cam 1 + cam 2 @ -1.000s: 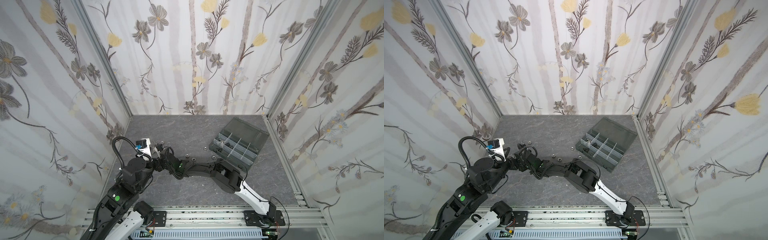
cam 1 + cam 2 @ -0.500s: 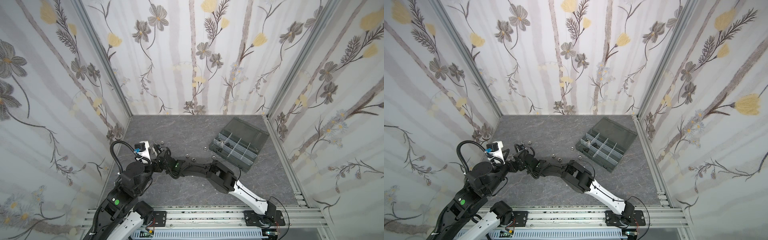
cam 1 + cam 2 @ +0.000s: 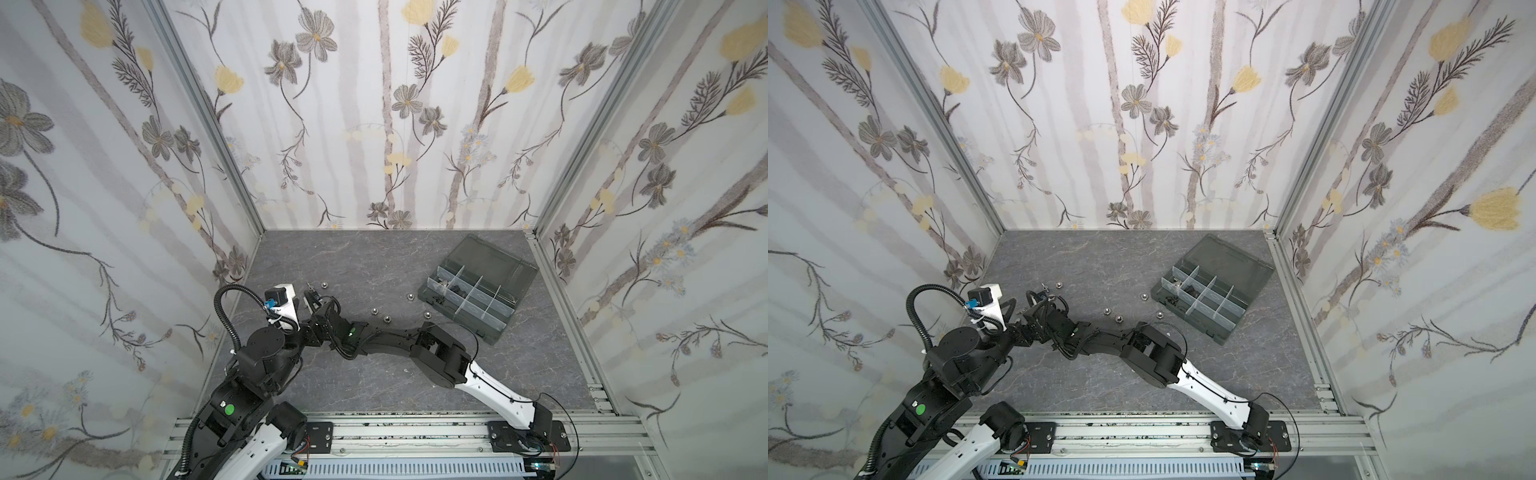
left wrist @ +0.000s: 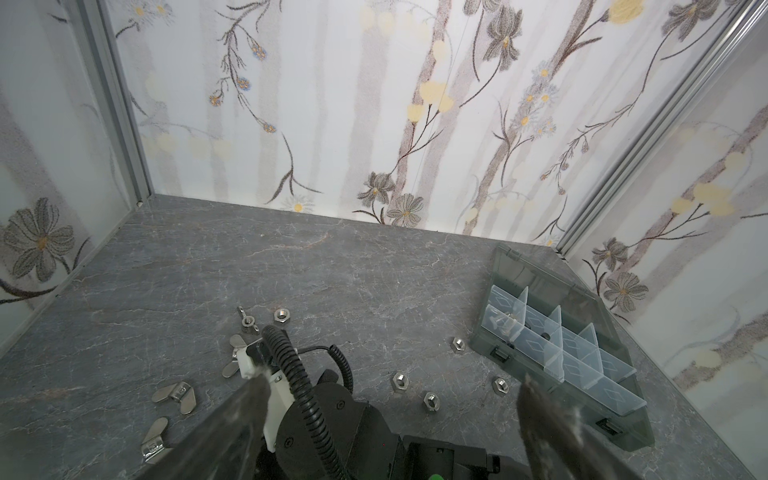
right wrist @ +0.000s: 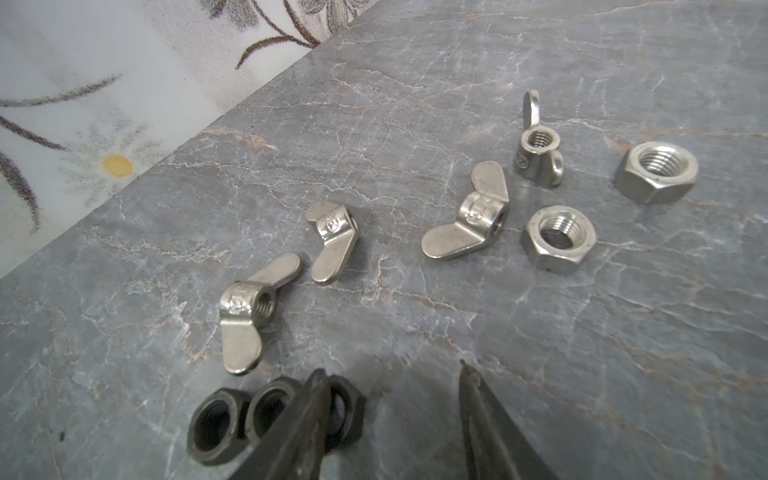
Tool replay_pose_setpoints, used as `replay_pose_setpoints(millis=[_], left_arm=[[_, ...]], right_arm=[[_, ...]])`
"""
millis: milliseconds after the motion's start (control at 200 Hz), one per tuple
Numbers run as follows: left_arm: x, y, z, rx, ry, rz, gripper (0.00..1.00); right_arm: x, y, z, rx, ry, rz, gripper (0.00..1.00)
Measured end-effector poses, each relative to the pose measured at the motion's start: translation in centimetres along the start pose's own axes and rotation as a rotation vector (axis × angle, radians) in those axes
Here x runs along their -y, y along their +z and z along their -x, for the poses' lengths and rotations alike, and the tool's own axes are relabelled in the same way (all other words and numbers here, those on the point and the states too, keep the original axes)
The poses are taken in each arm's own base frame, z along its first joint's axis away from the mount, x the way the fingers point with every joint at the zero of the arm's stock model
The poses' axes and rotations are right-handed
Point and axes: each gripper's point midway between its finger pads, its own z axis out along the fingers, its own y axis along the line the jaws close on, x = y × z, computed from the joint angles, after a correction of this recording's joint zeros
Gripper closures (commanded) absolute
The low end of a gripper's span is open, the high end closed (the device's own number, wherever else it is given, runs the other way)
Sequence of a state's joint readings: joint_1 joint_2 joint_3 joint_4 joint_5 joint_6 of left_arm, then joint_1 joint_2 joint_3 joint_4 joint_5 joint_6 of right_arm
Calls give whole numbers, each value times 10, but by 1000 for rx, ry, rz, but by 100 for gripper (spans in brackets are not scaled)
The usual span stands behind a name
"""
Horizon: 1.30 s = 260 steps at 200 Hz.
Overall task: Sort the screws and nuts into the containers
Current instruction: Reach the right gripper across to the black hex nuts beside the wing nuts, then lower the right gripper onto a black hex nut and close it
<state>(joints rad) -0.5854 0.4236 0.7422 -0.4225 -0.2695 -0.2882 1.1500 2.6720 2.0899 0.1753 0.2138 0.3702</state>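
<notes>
My right gripper (image 5: 390,374) is down at the table's left side, open, with a black nut partly between its jaws. One of its fingers (image 5: 311,407) overlaps that nut (image 5: 347,411), and two more black nuts (image 5: 212,428) lie beside it. Silver wing nuts (image 5: 469,220) and silver hex nuts (image 5: 559,239) lie just beyond. More silver nuts (image 3: 387,318) are scattered toward the organizer box (image 3: 457,318), which shows in both top views with its lid (image 3: 1233,259) open. I see no screws on the table. My left gripper (image 4: 390,395) hangs wide open above the right arm's wrist.
The left wall (image 3: 232,257) stands close to the nut cluster. The right arm (image 3: 436,353) lies stretched across the table's middle. Small pieces sit in the box's left compartments (image 4: 505,328), too small to name.
My right gripper's jaws have narrowed and it has edged a little to the left over the nut cluster. The left arm has shifted slightly toward the front.
</notes>
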Motion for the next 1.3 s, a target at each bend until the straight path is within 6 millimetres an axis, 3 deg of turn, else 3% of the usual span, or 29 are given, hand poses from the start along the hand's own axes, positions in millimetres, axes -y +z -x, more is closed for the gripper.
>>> replay_pose_setpoints(millis=[255,485,729,859,1109,1299], left_arm=[[-1,-2,2,8,-2,6,7],[-2,-2,3,10,-2,12,7],[-2,-2,3,12,-2,12,7],[-2,-2,3,11,-2,12,7],[-3,0,1,7,0,13,6],[-3,1,-1,2,1,15,6]], right_arm=[[8,-1,4,18,-42,-52,68],[23,-8,6,8,-69,-124,73],[34,-24,4,-11,-78,-149,70],[29,-30,12,8,-74,-128,61],[20,-29,15,19,-67,-81,55],[22,-17,2,-1,-70,-81,55]])
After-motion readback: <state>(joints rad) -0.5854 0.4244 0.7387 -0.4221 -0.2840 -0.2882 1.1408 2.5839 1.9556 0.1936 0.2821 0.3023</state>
